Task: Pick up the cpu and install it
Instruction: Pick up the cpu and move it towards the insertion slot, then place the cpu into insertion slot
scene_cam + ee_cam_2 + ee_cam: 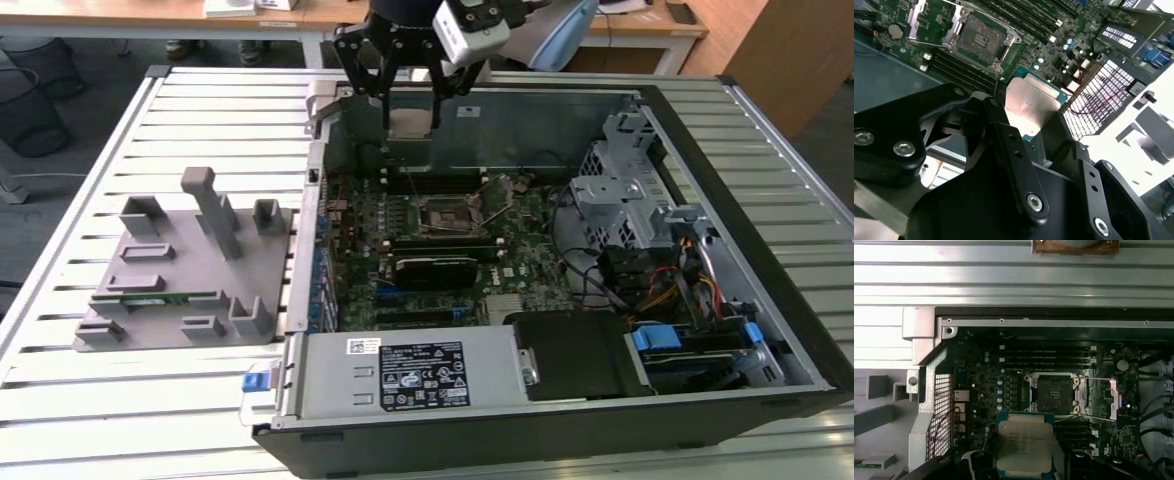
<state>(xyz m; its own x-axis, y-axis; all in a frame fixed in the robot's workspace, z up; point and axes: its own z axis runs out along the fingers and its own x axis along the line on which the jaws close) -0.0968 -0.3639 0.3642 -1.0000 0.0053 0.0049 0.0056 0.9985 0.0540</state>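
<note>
We see the pincer (411, 100) closed on the cpu (411, 124), gripping the chip by two opposite edges and holding it flat with its silver top up. It hangs in the air, clear of the green board. In the exterior view it sits off to one side of the socket (447, 213), toward the case wall (534, 125) beyond it. In the second wrist view the black fingers (1004, 132) press on either side of the cpu (1026, 100). The socket (979, 37) lies apart from it, past a row of dark memory slots (961, 67). In the first wrist view the cpu (1024, 442) is just beside the socket (1054, 395) without overlapping it. The socket's metal frame (1099, 399) is swung open to one side, so the dark square seat is bare. The socket belongs to an open computer case (747, 330) lying on a slatted metal desk (214, 110). To the exterior view's left of the socket, outside the case, a grey plastic holder (187, 270) stands on the desk with a green memory stick (147, 297) lying in it. On the near side of the socket in the exterior view, a silver power supply (400, 370) with a label fills the case's edge.
</note>
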